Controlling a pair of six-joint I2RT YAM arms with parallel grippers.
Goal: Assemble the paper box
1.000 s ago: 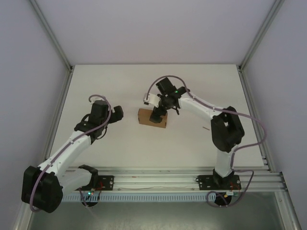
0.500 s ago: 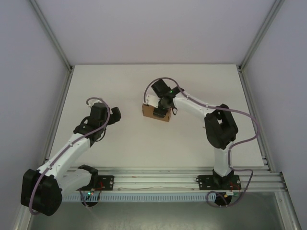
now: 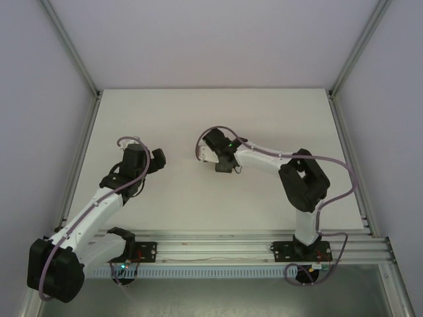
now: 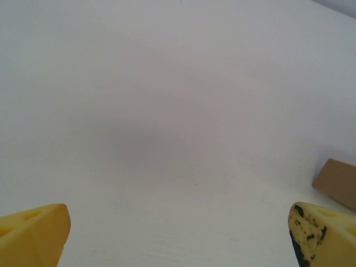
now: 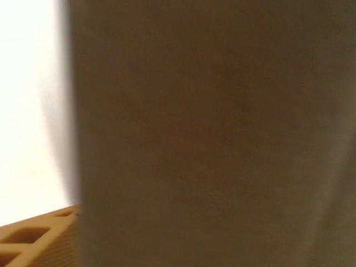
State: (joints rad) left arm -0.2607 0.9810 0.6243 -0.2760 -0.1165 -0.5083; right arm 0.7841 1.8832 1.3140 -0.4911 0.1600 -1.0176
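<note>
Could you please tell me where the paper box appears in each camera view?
Top external: hidden under the right gripper, mid-table.
Left wrist: a corner of the paper box at the right edge.
Right wrist: close up and blurred, across centre and right.
Shared landmark: the white table.

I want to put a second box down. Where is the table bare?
Bare: the far table beyond the left gripper and right gripper; the near strip before the rail. Crowded: the centre, with the right gripper at the paper box.
</note>
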